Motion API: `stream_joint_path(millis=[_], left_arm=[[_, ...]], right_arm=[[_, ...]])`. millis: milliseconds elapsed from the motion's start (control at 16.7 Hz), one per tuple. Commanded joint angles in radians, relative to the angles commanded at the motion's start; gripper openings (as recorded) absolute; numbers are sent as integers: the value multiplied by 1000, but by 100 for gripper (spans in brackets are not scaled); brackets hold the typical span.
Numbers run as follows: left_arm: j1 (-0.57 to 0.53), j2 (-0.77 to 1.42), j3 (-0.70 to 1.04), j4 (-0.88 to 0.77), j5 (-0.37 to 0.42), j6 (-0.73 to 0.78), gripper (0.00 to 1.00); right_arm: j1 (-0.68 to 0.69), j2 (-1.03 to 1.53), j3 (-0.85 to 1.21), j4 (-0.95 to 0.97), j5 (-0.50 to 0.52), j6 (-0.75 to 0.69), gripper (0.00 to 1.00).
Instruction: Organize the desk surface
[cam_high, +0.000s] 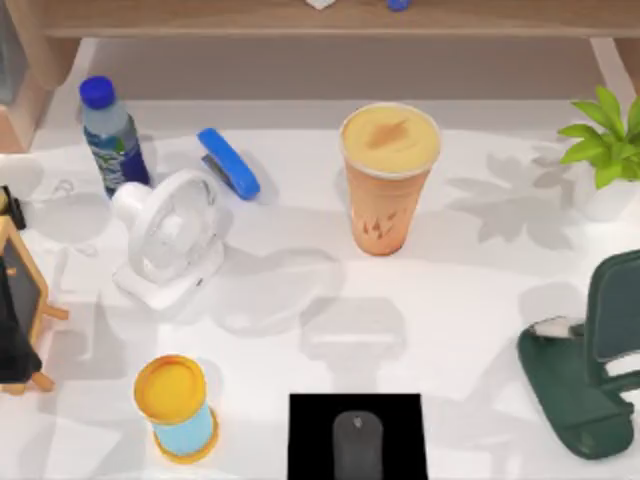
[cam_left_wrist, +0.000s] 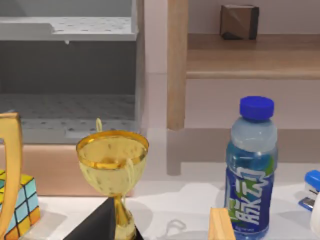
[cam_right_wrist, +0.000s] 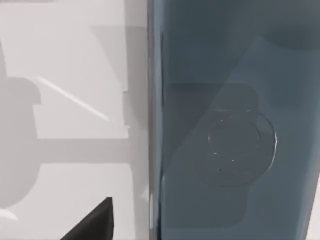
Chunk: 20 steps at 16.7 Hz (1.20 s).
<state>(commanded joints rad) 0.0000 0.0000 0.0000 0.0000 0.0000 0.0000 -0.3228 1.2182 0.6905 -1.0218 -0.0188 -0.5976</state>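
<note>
Sorting looks not yet begun: the tabletop spans the top view, carrying a bottle, fan, cup and mouse (on a black mat). Jaws' opening: I cannot tell. Next, choose one item and approach it.

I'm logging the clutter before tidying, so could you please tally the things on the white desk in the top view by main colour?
Blue: 2, bottle, stapler
White: 1, fan
Orange or yellow: 2, cup, sand timer
Green: 2, plant, phone stand
Black: 3, mat, mouse, wood-framed board
Total: at least 10
</note>
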Motion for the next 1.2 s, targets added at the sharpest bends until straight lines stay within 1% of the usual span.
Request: stream_joint_path(millis=[360,480,900,1200], left_arm=[[0,0,0,0,0,0,100],[0,0,0,0,0,0,100],[0,0,0,0,0,0,100],[0,0,0,0,0,0,100]], right_arm=[[4,10,-7,11,0,1,100],[4,33,-36,63,0,4,100],[10,158,-181,340,0,13,100],[11,170,-195,365,0,14,100]])
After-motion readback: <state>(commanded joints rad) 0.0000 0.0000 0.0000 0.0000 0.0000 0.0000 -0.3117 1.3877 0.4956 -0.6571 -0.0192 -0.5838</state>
